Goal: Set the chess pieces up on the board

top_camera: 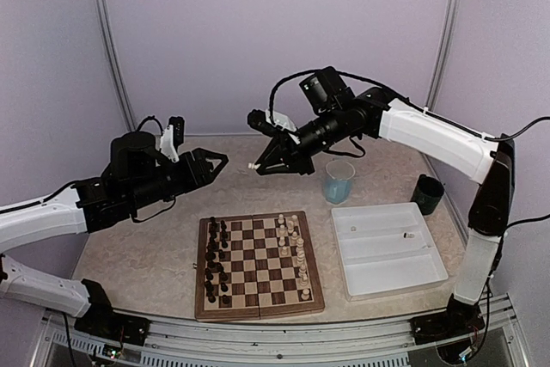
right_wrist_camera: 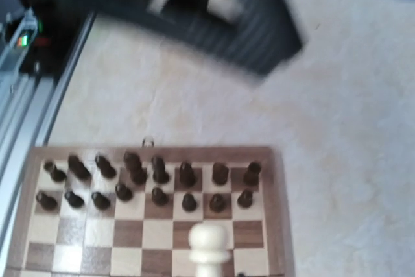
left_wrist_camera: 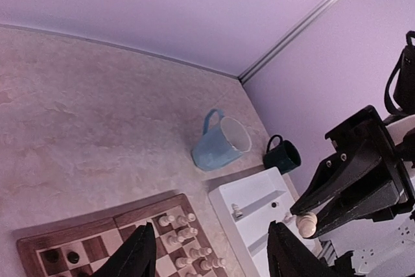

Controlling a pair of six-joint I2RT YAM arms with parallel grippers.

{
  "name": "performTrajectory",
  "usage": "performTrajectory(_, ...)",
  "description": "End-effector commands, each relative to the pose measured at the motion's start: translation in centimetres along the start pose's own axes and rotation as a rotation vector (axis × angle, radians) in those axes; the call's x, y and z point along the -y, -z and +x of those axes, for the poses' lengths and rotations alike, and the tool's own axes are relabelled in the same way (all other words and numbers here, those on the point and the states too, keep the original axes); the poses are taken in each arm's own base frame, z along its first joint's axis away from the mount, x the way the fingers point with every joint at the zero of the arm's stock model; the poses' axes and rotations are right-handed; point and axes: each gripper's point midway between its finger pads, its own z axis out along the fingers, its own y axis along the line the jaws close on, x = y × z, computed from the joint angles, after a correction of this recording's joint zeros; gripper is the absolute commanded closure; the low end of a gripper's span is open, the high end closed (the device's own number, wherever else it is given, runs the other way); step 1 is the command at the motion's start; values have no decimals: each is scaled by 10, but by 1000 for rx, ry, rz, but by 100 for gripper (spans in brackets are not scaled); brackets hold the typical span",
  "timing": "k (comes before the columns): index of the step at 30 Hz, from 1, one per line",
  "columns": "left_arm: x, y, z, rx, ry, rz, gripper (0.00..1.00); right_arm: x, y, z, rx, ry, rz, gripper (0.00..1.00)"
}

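The board (top_camera: 258,257) lies on the table in front of the arms. Several cream-white chess pieces (top_camera: 295,247) stand along its right side and dark pieces (top_camera: 215,259) along its left. My right gripper (top_camera: 259,166) hangs high above the table behind the board, shut on a cream-white pawn (top_camera: 253,166). In the right wrist view that pawn (right_wrist_camera: 209,246) juts out over the board (right_wrist_camera: 149,238), and the fingers themselves are out of frame. My left gripper (top_camera: 212,163) faces it from the left, open and empty. In the left wrist view the held pawn is to the right of its dark fingers (left_wrist_camera: 137,251).
A white tray (top_camera: 387,266) right of the board holds two small cream pieces (top_camera: 408,235). A light blue mug (top_camera: 339,180) stands behind it and a dark mug (top_camera: 427,193) at the back right. Lilac walls enclose the table.
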Motion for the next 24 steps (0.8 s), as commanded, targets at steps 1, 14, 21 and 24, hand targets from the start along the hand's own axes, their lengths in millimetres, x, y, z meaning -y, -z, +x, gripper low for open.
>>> performTrajectory(1,49,-10,9,-42,23,230,42,-8,-5,-1,42,-62,-48,95)
performTrajectory(14,71,-33,36,-136,40,291,57,-8,1,-4,51,-63,-36,94)
performTrajectory(21,76,-36,42,-158,53,322,76,-7,1,-4,51,-63,-33,93)
performTrajectory(24,79,-37,44,-167,56,336,85,-5,0,-1,41,-66,-22,91)
